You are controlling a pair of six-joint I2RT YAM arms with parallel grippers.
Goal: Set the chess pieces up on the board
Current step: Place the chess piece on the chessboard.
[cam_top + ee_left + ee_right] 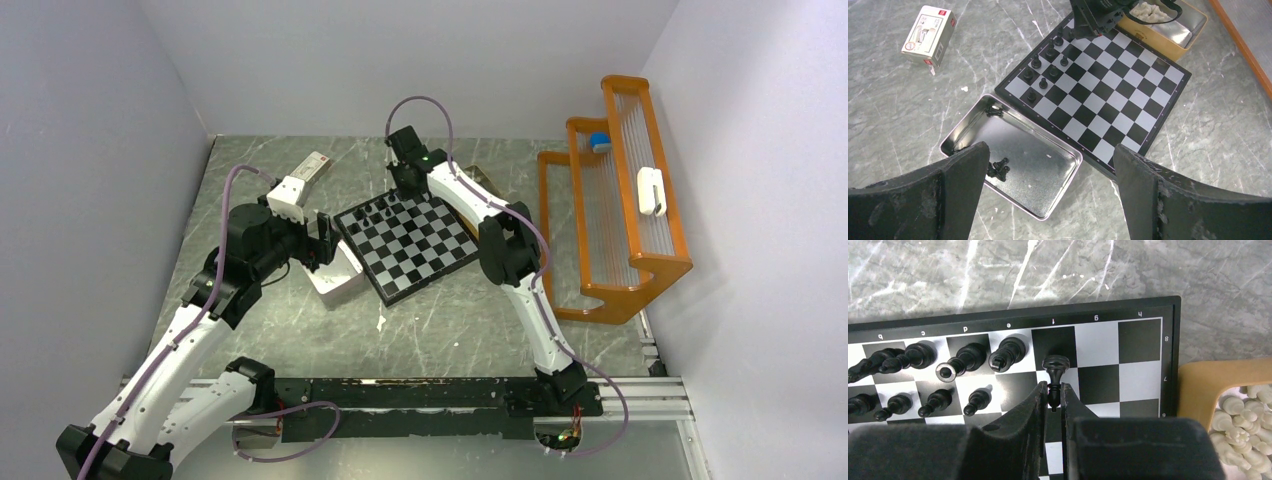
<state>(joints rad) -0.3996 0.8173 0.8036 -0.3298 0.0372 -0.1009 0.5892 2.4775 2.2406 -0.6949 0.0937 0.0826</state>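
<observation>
A: What is getting lost in these views?

B: The right gripper (1053,392) is blocking the near ranks of the board (1098,347) in its own camera, and the frame edge is cutting off the a-file. Its fingers are pinching a black piece (1055,371) with its foot in view, but I cannot tell whether it is touching the square.

A: And from above?

B: That arm is sitting over the board's far corner, and the men there are showing only as specks. The left arm is hiding part of the metal tin (968,125).

A: What is the left gripper (1050,152) doing?

B: It is hovering over the tin with its jaws spread wide, gripping nothing. A few loose black pieces (998,169) are lying in the tin beside one finger.

A: How is the board looking?

B: It is lying flat mid-table, turned at an angle, with the tin just beside one edge. A tan tray (1198,385) of cream-white chessmen (1243,420) is sitting at another corner. Eight black chessmen (965,357) are standing in two ranks, four taller ones behind four small ones. The pinched piece is hanging over the f-file beside them.
</observation>
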